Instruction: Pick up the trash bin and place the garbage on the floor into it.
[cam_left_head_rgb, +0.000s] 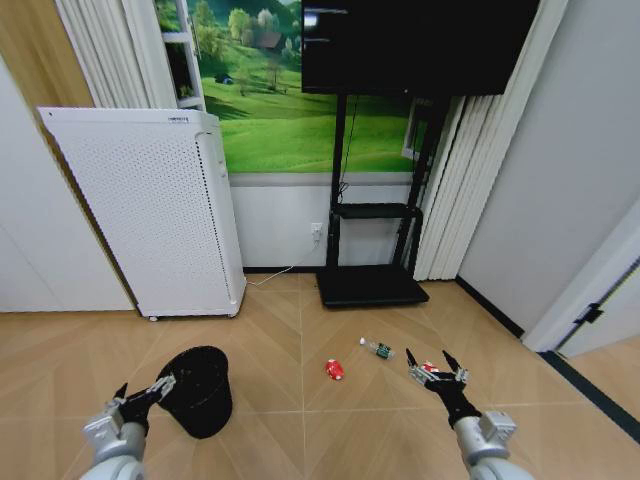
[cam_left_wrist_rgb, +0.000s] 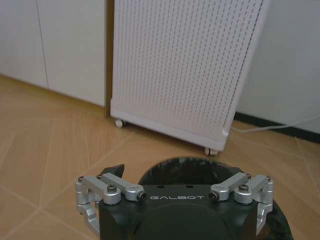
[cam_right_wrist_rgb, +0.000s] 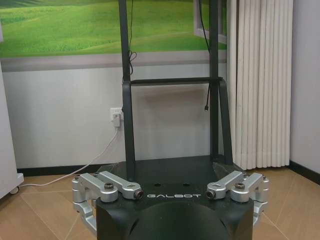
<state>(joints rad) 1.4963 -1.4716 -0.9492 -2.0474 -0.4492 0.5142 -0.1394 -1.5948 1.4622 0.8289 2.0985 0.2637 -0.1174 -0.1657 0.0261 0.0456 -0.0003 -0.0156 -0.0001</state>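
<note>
Herringbone floor (cam_left_head_rgb: 300, 330): upright trash bin (cam_left_head_rgb: 200, 390), mouth upward.

Left end effector (cam_left_head_rgb: 140, 391) and right end effector (cam_left_head_rgb: 432, 364) both spread, raised.

Lighting is bright, even and diffuse. The light brown herringbone parquet floor (cam_left_head_rgb: 300, 330) carries a soft sheen and only faint shadows. The head view bows straight lines near its edges, as with the tall white perforated appliance (cam_left_head_rgb: 150, 210). Both wrist views are slightly soft.
</note>
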